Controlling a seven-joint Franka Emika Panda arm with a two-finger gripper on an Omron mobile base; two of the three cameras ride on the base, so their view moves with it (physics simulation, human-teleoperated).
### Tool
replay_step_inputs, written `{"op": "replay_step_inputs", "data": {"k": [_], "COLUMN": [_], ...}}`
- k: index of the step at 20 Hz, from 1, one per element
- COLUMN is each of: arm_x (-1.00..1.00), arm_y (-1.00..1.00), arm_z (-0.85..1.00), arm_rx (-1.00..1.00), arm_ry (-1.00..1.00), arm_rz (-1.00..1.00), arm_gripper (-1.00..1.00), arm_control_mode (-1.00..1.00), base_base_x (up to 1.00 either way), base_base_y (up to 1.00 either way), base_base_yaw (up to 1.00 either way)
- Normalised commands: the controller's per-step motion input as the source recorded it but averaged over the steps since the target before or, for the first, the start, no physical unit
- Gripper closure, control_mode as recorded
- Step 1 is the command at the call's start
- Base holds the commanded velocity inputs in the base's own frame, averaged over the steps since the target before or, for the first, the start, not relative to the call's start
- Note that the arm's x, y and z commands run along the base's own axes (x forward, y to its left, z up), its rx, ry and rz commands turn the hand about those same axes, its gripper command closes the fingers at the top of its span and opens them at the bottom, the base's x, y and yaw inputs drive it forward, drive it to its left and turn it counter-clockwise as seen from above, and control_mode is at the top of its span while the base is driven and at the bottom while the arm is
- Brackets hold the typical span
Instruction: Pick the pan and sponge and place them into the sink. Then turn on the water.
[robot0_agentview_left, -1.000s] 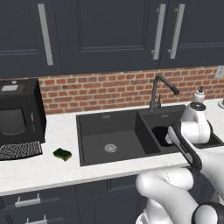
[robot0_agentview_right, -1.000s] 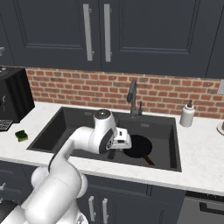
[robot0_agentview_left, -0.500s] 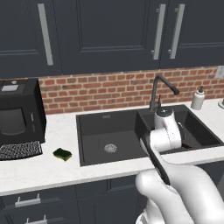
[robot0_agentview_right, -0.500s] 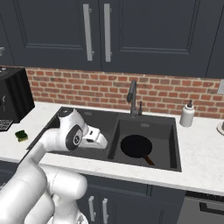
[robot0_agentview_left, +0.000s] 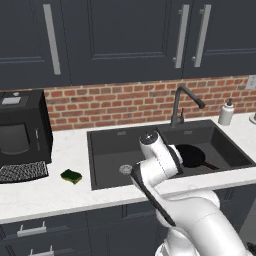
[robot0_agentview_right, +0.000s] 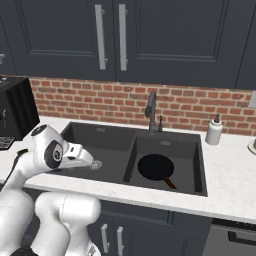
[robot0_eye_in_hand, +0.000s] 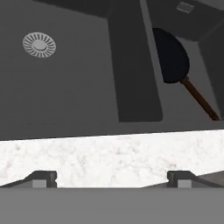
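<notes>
The black pan (robot0_agentview_left: 192, 155) (robot0_agentview_right: 156, 167) lies flat in the right basin of the matte black sink (robot0_agentview_left: 107, 138) (robot0_agentview_right: 101, 135); in the hand view the pan (robot0_eye_in_hand: 171, 54) points its brown handle down and to the right. The green sponge (robot0_agentview_left: 71, 176) rests on the white counter, left of the sink. My gripper (robot0_eye_in_hand: 111, 178) is open and empty, its fingertips wide apart above the counter's front strip, facing the left basin and its silver drain (robot0_eye_in_hand: 39, 44). The dark gooseneck faucet (robot0_agentview_left: 182, 102) (robot0_agentview_right: 151, 111) stands behind the basins; no water runs.
A black appliance (robot0_agentview_left: 21, 134) stands on the counter at far left, with a dark mesh mat (robot0_agentview_left: 21, 172) in front of it. A white soap dispenser (robot0_agentview_left: 226, 113) (robot0_agentview_right: 214, 131) stands right of the faucet. Brick wall and dark cabinets rise behind.
The arm has swung left, away from the right basin to the front of the left basin. The pan stays in the right basin, let go.
</notes>
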Motion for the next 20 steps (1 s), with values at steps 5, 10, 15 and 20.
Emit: {"op": "replay_step_inputs", "data": {"k": [5,10,15,20], "arm_x": [0.16,0.28,0.32,0.37], "arm_y": [0.80,0.65,0.52,0.68], "arm_z": [0.00,0.09,0.29,0.21], "arm_rx": [-0.09,-0.01,0.01,0.04], "arm_ry": [0.02,0.21,0.26,0.23], "arm_rz": [0.25,0.27,0.26,0.22], "arm_gripper": [-1.00,-1.00,-1.00,-1.00], "arm_control_mode": [-1.00,-1.00,-1.00,-1.00], "base_base_x": [0.00,0.00,0.00,0.00], "base_base_y": [0.00,0.00,0.00,0.00], "base_base_yaw": [0.00,0.00,0.00,0.00]}}
